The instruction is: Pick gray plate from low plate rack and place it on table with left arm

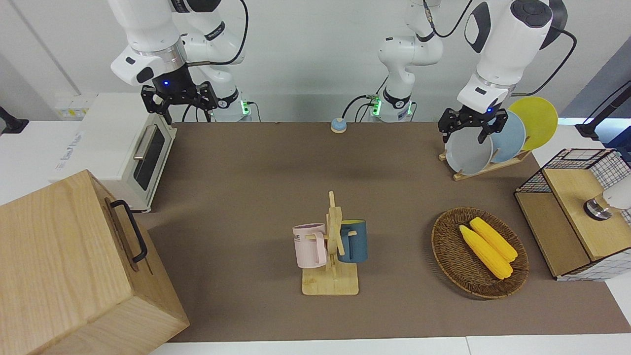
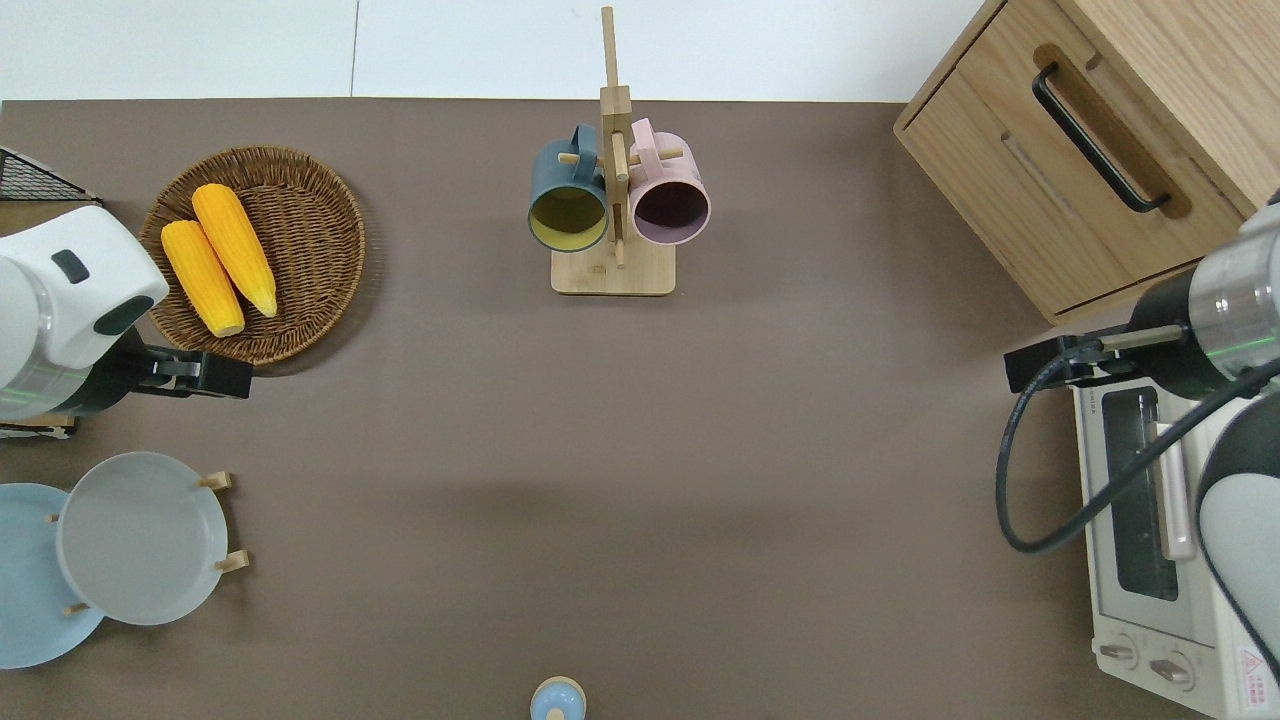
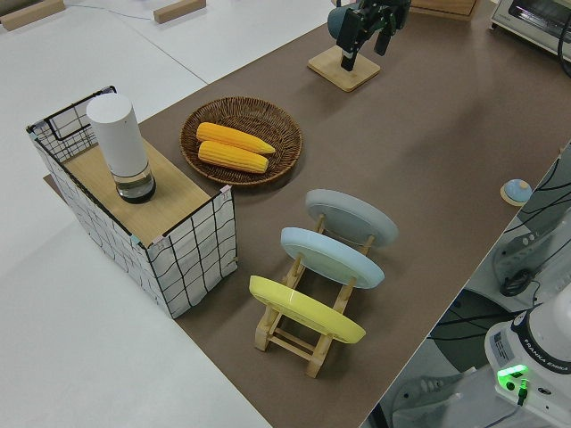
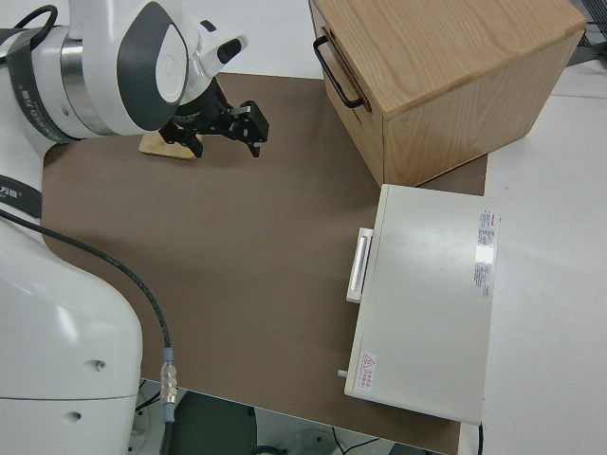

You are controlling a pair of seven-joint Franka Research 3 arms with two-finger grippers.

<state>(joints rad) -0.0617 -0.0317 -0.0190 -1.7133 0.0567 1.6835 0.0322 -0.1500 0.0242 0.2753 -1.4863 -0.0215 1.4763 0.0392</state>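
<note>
Left gripper (image 1: 472, 129): hanging in the air with its fingers (image 1: 481, 137) spread wide and gripping nothing. In the overhead view it is sitting over bare table between the basket and the rack, not yet over the plate.

Gray plate (image 2: 141, 537): leaning in the end slot of the low plate rack (image 3: 308, 326), the slot toward the table's middle. It is lying below the fingers and a little nearer to the robots than they are, untouched.

Neighbours: a light blue plate (image 3: 332, 257) is standing in the next slot, close to the gray one; a yellow plate (image 3: 305, 308) is sitting in the last slot.

Handling, my guess: stiff, smooth, probably slippery at the rim, and it could chip if dropped. It looks light enough for one gripper.

Where to hold, my guess: the raised top edge, one finger on each face, since that edge is standing clear of the pegs. The blue plate is leaving little room for the finger that goes between the two.

Table (image 2: 640, 450): open brown surface is lying on the side of the fingers toward the right arm, with room for setting down.

Basket (image 2: 310, 250): holding two corn cobs (image 2: 220, 258), just past the fingers, farther from the robots.

Right arm: parked; its gripper (image 4: 229, 126) is showing spread fingers.
</note>
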